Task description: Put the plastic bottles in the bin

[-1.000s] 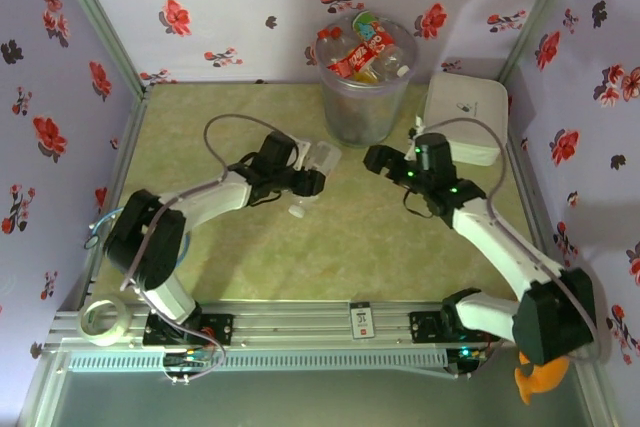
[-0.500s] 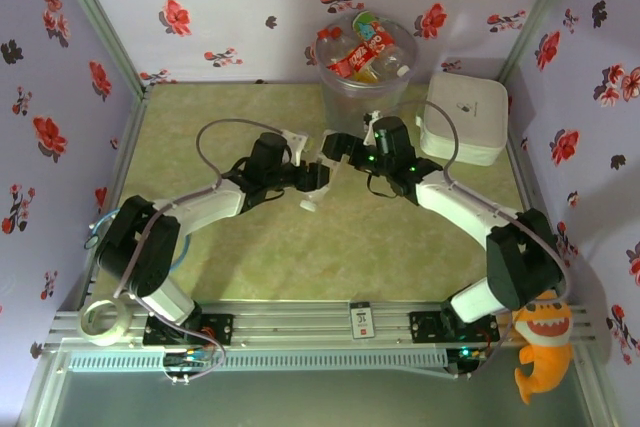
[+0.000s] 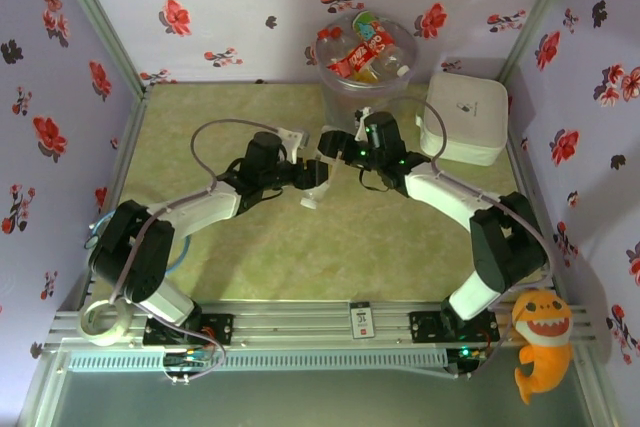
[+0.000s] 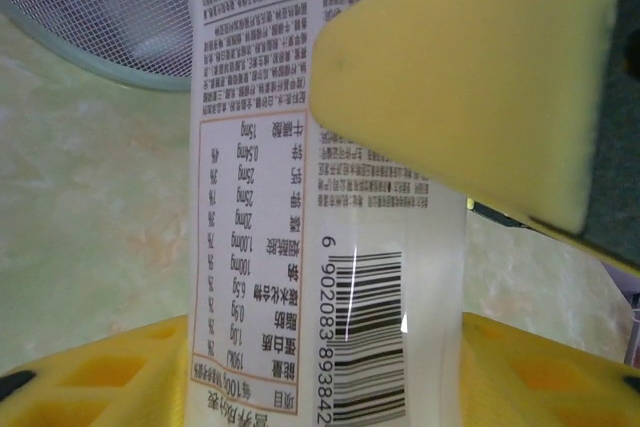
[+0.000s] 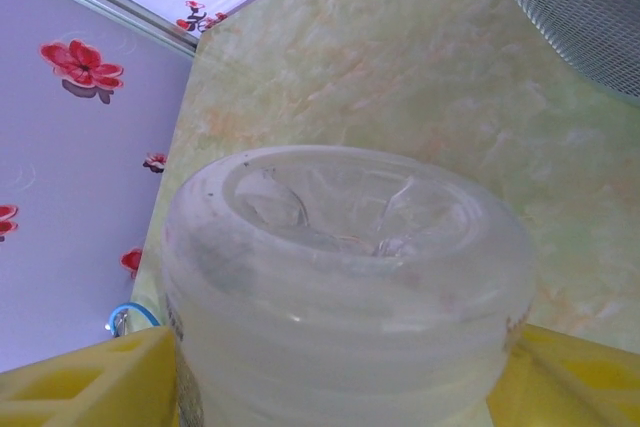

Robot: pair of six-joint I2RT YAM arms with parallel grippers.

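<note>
Swinging leftward from its earlier station beside the white lidded box [image 3: 462, 117], the right gripper [image 3: 335, 145] is now meeting the left gripper [image 3: 303, 175] at mid-table, in front of the bin [image 3: 345, 112]. Its jaws are also narrowing from their earlier wide spread. A handover is judged to be under way, with the right arm, nearer the bin, taking over the carry.

The left gripper is staying clamped on the plastic bottle [image 3: 313, 190], holding it over the green tabletop [image 3: 200, 147] with the white cap pointing toward the near edge. The right jaws are flanking the bottle's base [image 5: 350, 207], and one yellow finger [image 4: 470, 77] is lying across the label [image 4: 250, 247]. Whether they are pressing yet cannot be told.

In the wrist views the bottle is showing a cloudy, translucent body, a dimpled underside and a white printed label carrying a nutrition table and a barcode.

Farther back, the bin is standing upright near the far wall, just beside the box, already holding several red-labelled bottles [image 3: 362, 47] heaped to its rim.
</note>
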